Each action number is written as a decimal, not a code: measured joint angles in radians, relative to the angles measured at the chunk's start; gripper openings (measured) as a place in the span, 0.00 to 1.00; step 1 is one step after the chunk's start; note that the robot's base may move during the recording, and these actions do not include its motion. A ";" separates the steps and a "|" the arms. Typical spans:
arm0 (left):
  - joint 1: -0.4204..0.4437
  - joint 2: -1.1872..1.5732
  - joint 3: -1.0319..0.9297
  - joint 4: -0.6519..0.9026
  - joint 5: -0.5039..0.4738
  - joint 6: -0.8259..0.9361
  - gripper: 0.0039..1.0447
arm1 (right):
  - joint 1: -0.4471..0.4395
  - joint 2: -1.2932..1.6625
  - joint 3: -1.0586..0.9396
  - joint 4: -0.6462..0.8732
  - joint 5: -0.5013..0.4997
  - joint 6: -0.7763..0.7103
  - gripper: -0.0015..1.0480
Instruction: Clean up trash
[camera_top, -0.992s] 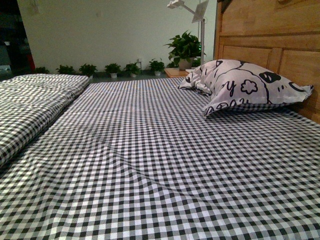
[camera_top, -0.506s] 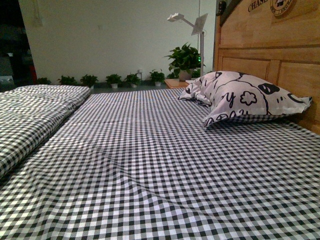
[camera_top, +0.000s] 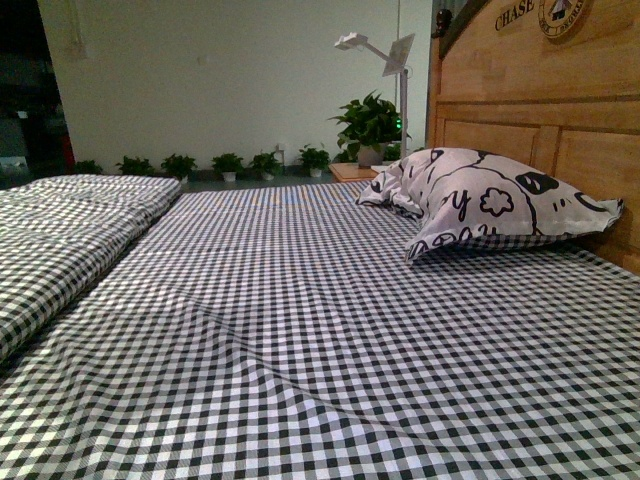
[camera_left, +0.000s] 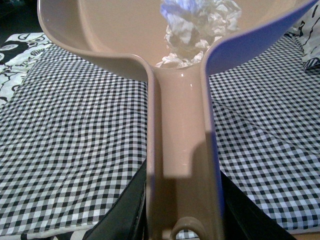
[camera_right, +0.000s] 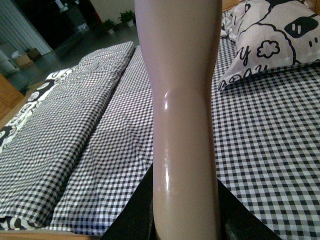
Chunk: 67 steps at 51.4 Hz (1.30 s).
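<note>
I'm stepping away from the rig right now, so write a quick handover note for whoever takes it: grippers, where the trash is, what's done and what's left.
Left gripper: shut on the handle of the pinkish-beige dustpan, held above the checked bed sheet.
Right gripper: shut on a beige handle; what is at its far end is out of frame.
Trash: the crumpled white tissue wad lies in the dustpan's scoop, near where the handle begins.
Done: the wad is off the bed; the front view shows only the sheet and the pillow.
Left: empty the dustpan. No bin shows in any view.
</note>
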 joint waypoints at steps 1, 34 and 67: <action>0.003 0.000 0.000 0.000 0.003 0.000 0.26 | 0.000 -0.001 0.000 0.000 0.000 0.000 0.18; 0.029 0.007 0.000 0.002 0.027 0.002 0.26 | 0.058 -0.001 0.000 0.001 0.046 0.000 0.18; 0.029 0.007 0.000 0.002 0.027 0.002 0.26 | 0.059 -0.001 0.000 0.000 0.047 0.000 0.18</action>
